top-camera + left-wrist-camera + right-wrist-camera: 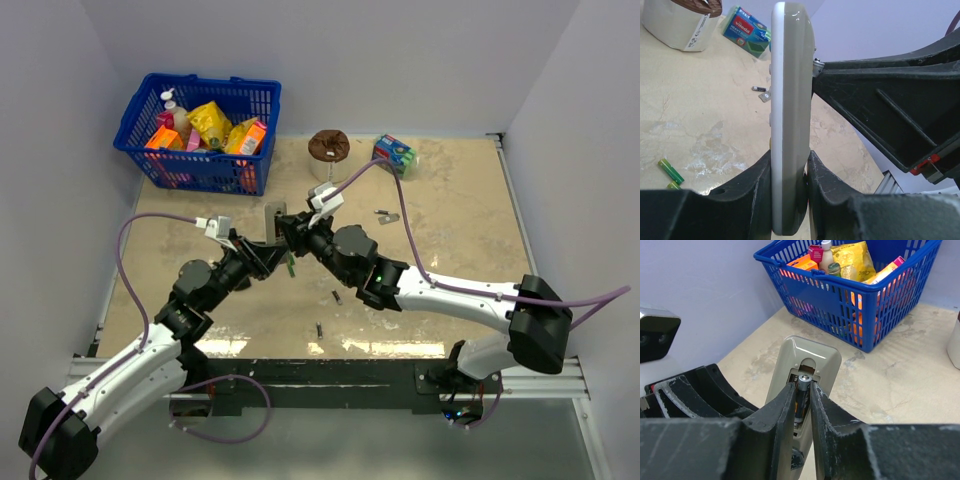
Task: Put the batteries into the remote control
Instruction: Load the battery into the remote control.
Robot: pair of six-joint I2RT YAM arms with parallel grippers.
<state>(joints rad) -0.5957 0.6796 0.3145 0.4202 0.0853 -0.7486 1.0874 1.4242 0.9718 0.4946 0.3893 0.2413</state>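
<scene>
The remote control [790, 100] stands on edge, its lower end clamped in my left gripper [789, 175]. From above, the remote control [274, 222] is held over the table's middle, where both arms meet. In the right wrist view its grey back [812, 352] faces me with the compartment uncovered. My right gripper [802, 386] is shut on a dark battery [804, 381] that lies lengthwise in that compartment. More batteries [336, 296] [319, 329] lie on the table nearer the arm bases. Another battery [758, 89] lies farther off, next to a small grey piece [765, 96].
A blue basket [200, 130] of groceries stands at the back left. A white cup with a brown lid [328, 150] and a sponge pack [395, 153] stand at the back. Green sticks [671, 170] lie on the table to the front right of the remote.
</scene>
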